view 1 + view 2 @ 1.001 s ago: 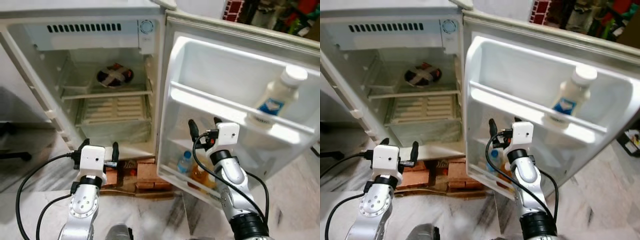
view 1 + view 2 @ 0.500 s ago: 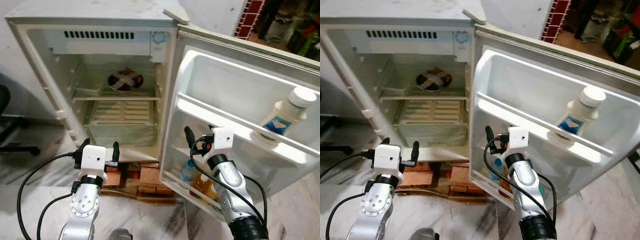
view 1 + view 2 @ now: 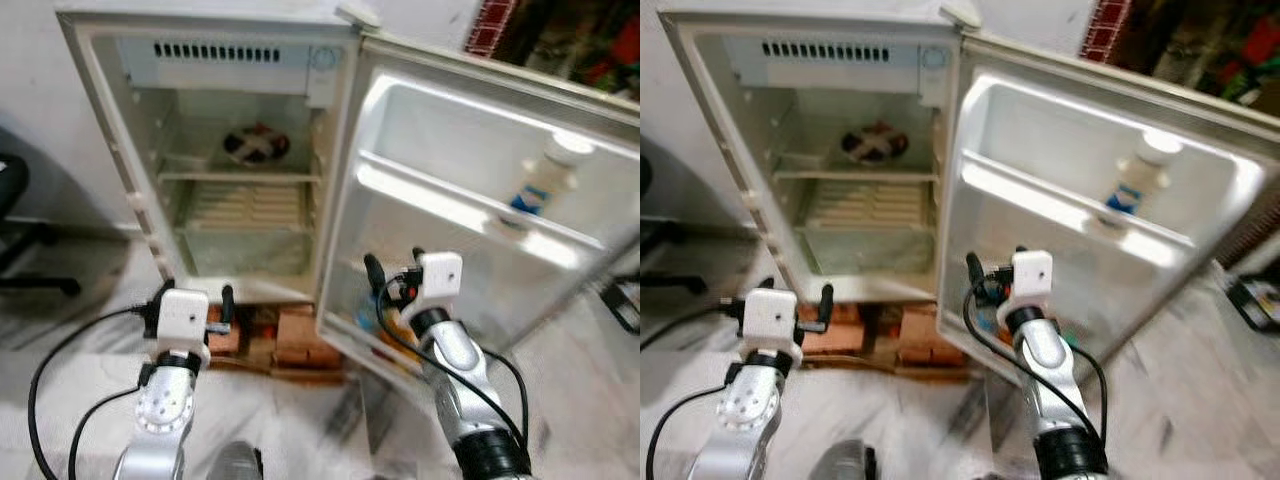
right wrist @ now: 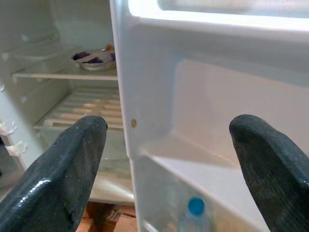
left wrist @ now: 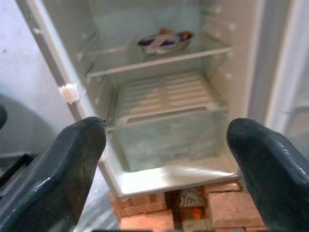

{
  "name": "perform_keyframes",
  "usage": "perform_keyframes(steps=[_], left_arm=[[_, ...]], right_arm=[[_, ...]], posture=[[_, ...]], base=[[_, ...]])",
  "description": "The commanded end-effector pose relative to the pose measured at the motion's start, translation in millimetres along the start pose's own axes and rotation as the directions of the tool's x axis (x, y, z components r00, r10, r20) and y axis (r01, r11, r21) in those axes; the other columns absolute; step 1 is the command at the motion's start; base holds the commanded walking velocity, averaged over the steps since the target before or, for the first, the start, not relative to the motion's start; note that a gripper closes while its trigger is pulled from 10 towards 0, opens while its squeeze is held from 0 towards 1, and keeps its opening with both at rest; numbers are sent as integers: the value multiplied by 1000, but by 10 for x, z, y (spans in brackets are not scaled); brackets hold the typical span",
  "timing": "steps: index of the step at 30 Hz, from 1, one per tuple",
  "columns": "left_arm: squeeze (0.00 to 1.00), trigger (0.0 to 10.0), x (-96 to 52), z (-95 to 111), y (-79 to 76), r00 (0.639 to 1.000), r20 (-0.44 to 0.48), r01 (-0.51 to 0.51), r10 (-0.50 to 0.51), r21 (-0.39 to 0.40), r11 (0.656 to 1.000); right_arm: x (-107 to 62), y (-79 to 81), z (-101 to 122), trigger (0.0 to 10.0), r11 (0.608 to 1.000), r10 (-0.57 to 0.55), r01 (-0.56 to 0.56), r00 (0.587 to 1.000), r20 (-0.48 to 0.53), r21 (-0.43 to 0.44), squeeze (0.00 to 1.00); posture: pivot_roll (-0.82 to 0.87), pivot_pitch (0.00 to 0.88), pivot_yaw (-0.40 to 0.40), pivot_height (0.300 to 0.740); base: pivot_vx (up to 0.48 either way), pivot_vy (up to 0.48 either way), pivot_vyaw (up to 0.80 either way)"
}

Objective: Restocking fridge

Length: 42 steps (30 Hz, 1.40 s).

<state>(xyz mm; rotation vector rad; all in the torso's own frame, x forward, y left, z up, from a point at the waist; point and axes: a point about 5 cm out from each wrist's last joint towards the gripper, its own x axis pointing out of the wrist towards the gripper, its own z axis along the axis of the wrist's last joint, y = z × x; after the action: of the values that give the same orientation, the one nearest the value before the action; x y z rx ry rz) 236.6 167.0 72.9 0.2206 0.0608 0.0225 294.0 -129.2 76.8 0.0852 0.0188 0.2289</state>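
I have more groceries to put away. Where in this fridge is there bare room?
The slatted lower shelf above the clear drawer is bare. The top shelf is free beside the covered bowl. The upper door rack is free left of the white bottle. The bottom door rack, with small bottles, looks crowded.

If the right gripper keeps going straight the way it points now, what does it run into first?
Most likely the open fridge door: in the right wrist view its inner edge stands between the open fingers of the right gripper, with the lower door shelf just beyond. Depth is hard to judge.
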Motion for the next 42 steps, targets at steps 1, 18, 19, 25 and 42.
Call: perform_keyframes(steps=[1,18,19,25,42], left_arm=[[0,10000,0,-26,-28,1000,-15,3,-3,2,1000],[0,10000,33,-18,-25,1000,-2,1,-1,-9,1000],[0,10000,35,-12,-17,1000,3,-1,1,1,1000],[0,10000,36,-2,-45,1000,9,30,-30,-14,999],[0,10000,49,12,-35,999,16,38,-38,-24,999]], right_arm=[[3,-18,8,10000,1000,0,0,1000,0,-12,0],[64,-37,91,10000,999,-18,19,999,40,-31,0],[64,-30,90,10000,999,-16,18,999,40,-30,0],[67,-6,85,10000,1000,-10,11,999,41,-24,0],[66,-17,87,10000,999,-3,5,999,54,-31,0]], posture=[[112,0,-48,740],[113,0,-54,740],[113,0,-55,740],[112,0,-58,740],[114,0,-55,740]], base=[[-259,0,0],[-108,0,0],[0,0,0],[0,-94,0],[315,-352,0]])
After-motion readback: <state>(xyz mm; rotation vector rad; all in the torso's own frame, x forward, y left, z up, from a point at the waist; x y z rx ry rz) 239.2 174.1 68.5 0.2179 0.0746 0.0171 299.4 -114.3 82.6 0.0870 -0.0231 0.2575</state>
